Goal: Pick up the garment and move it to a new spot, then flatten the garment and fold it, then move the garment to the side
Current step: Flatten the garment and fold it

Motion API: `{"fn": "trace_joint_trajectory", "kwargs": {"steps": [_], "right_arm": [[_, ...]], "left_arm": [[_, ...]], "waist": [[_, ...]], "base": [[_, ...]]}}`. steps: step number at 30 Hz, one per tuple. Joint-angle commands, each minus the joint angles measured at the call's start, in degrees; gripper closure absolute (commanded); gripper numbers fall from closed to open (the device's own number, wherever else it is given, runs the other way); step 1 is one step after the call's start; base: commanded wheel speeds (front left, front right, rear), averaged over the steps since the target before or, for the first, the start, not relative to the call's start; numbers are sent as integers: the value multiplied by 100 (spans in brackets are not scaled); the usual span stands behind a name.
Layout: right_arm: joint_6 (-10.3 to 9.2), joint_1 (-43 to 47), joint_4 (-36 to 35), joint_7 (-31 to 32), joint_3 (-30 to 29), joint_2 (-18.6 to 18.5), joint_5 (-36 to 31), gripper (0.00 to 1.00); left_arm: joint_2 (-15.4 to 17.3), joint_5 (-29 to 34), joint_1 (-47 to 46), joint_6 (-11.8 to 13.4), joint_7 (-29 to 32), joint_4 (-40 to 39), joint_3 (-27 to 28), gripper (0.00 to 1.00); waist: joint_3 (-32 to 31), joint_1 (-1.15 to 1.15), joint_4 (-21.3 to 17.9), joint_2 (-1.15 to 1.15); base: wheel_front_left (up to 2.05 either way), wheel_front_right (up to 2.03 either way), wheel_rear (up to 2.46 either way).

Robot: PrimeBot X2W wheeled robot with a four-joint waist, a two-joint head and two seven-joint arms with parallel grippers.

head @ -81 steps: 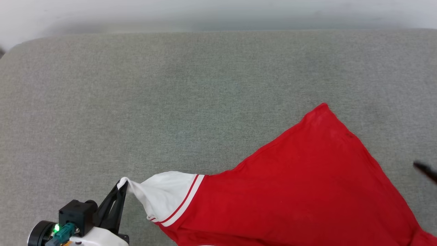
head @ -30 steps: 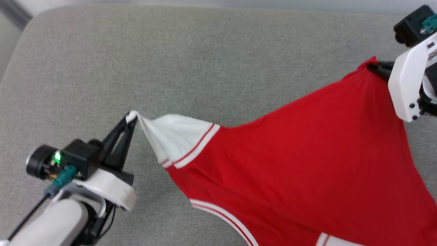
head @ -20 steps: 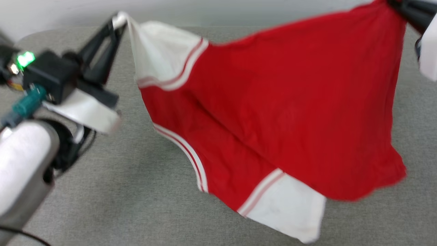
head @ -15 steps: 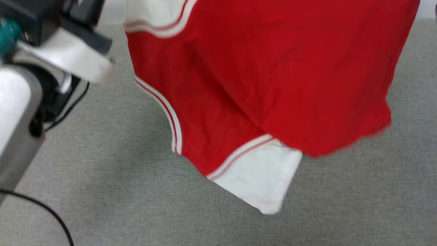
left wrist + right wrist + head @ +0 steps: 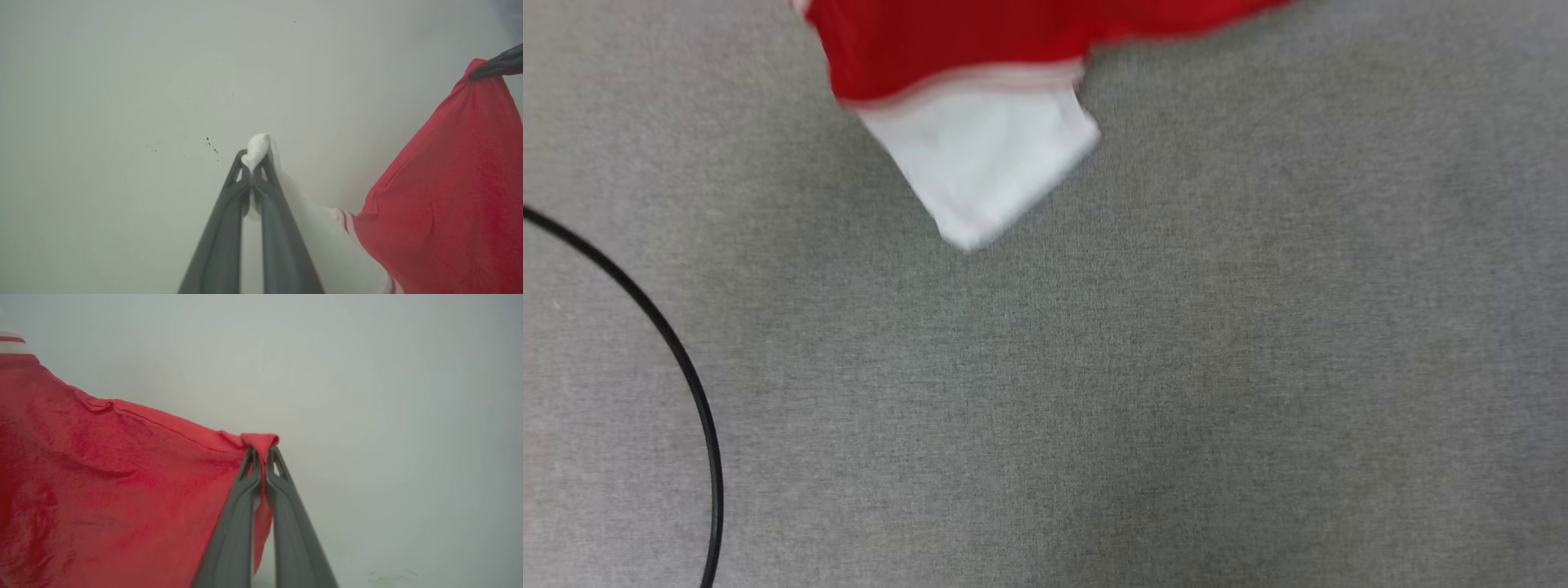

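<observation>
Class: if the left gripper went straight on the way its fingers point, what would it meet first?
Beyond the pinched corner of the garment, the left gripper faces a pale surface, probably a wall. Nothing else lies in that line, but its distance is unclear.

Soft, even indoor light in three camera views, one smeared by motion and two hazy.
In the head view the garment [image 5: 980,155] is blurred at its edges by motion. The grey fabric surface [image 5: 1176,367] beneath it is evenly lit, with a faint soft shadow beside the white sleeve and a dimmer patch lower down. Both wrist views look milky and low in contrast. The pale wall [image 5: 122,81] behind is flat and soft, and the left wrist view darkens at its top right corner.
</observation>
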Motion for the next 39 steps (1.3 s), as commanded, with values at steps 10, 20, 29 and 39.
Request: {"fn": "trace_joint_trajectory", "kwargs": {"steps": [10,20,29,39], "right_arm": [[-3,-1622,991,-301,20,432,-573,100],[-4,-1938,1774,-678,458,672,-532,100],[-4,-1265,2216,-1080,906,806,-227,100],[-4,286,2443,-1648,1597,925,383,100]], "left_arm": [[-451,171,-1988,-184,-438,1353,-90,100],[-692,-15,-2436,-230,-916,2451,-528,100],[-670,-507,-1677,-230,-1172,2809,-1115,100],[-338,-1063,206,-231,-1286,2428,-1379,100]], "waist": [[679,-1,7,0],[966,-1,48,0],[877,-1,32,0],[260,-1,-9,0]], "base": [[0,0,0],[0,0,0],[0,0,0],[0,0,0]]}}
